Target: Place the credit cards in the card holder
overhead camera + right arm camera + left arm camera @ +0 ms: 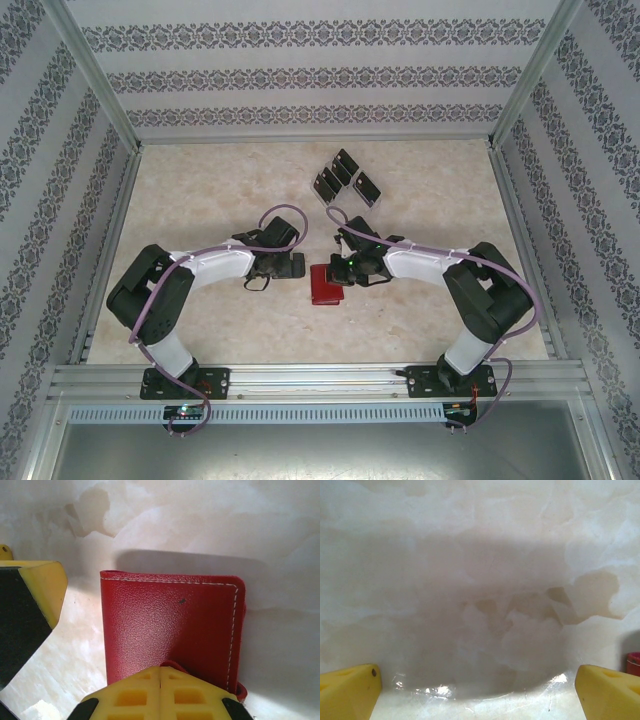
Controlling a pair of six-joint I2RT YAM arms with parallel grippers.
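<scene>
The card holder is a red wallet lying closed on the table between the two arms, its stitched face filling the right wrist view. My right gripper is shut, fingertips pressed together over the wallet's face, where the snap tab curls up against them. My right gripper reaches in from the right. My left gripper is open over bare table just left of the wallet, nothing between its fingers. The credit cards, several small black ones, stand grouped further back.
The marble-patterned table is enclosed by patterned walls and a metal frame along the near edge. One finger of my left gripper shows close beside the wallet's left side in the right wrist view.
</scene>
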